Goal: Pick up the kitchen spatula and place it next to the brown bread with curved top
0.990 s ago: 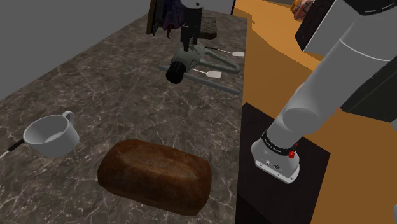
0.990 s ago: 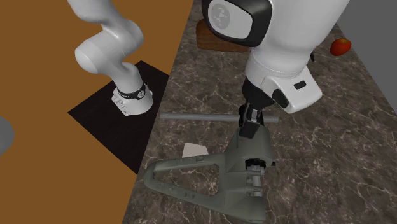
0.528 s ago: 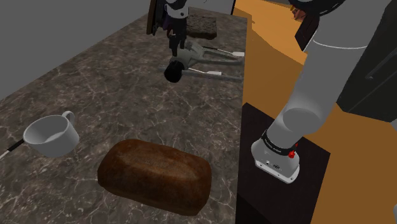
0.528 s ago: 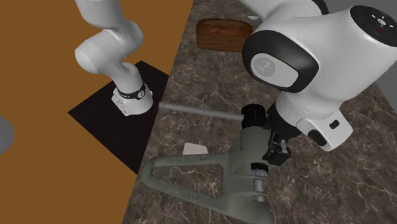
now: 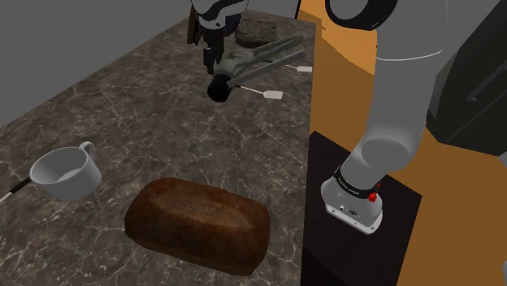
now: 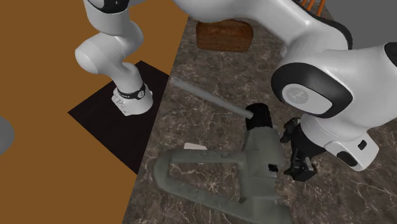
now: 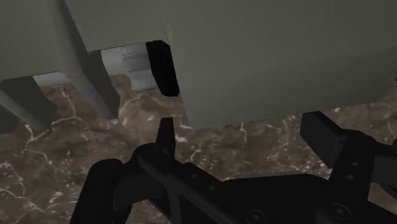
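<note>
The gripper [image 6: 299, 170] hangs low over the dark marbled counter [image 5: 146, 106] at the lower right of the second exterior view, just beside a bulky grey two-handled press [image 6: 254, 165]. Its 2 fingers stand apart and hold nothing: the wrist view shows bare counter in the gap and the press's grey body just beyond the tips.

The kitchen spatula [image 5: 258, 91], a slim grey handle ending in a small white blade, lies on the counter at the upper centre of the shoulder view. Its handle end is by the press's black knob [image 5: 219, 91]; whether they touch I cannot tell. It is well apart from the brown loaf [image 5: 199, 223] at the lower centre. A second white-bladed utensil [image 5: 303, 69] lies past the press, near the counter's edge.

The step in hand looks like the reach for the grasp, and the gripper seems to be on the wrong side of the press. It would do best to rise clear of the press and cross to the free stretch of handle between knob and blade. There it should turn so the 2 fingers straddle the handle crosswise, and sink nearly to the counter before closing. The handle is thin and low, so a shallow descent would likely close on nothing. Coming in near the knob risks shoving the press. The bare counter between the loaf and the white cup [image 5: 65, 172] looks a fair spot to set it down.
</note>
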Controlling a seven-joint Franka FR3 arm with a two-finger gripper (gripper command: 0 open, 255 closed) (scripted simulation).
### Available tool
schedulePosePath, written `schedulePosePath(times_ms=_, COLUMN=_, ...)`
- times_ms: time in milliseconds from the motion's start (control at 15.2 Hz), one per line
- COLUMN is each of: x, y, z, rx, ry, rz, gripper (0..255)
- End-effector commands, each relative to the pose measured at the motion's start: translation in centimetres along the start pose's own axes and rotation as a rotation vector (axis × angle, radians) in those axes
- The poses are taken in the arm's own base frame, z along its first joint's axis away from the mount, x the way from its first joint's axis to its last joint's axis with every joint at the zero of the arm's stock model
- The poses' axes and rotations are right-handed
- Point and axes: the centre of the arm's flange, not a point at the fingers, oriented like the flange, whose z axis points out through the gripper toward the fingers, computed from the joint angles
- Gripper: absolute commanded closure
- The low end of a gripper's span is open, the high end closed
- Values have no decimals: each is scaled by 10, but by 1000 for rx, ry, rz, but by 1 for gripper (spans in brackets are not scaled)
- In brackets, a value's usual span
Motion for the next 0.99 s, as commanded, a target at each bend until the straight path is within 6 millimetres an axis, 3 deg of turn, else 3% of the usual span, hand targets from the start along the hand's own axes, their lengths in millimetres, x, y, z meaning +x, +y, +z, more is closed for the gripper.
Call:
schedulePosePath(times_ms=0, x=-8, y=5, z=32, rx=11, ry=-43, rz=1, gripper=0)
schedulePosePath(times_ms=198, x=-9, y=5, z=51, rx=11, ry=-43, rz=1, gripper=0)
schedulePosePath(times_ms=726, x=-9, y=5, z=50, rx=11, ry=-43, rz=1, gripper=0)
schedulePosePath(times_ms=792, x=-9, y=5, z=50, rx=11, ry=-43, rz=1, gripper=255)
schedulePosePath(times_ms=924, x=-9, y=5, z=50, rx=11, ry=-43, rz=1, gripper=255)
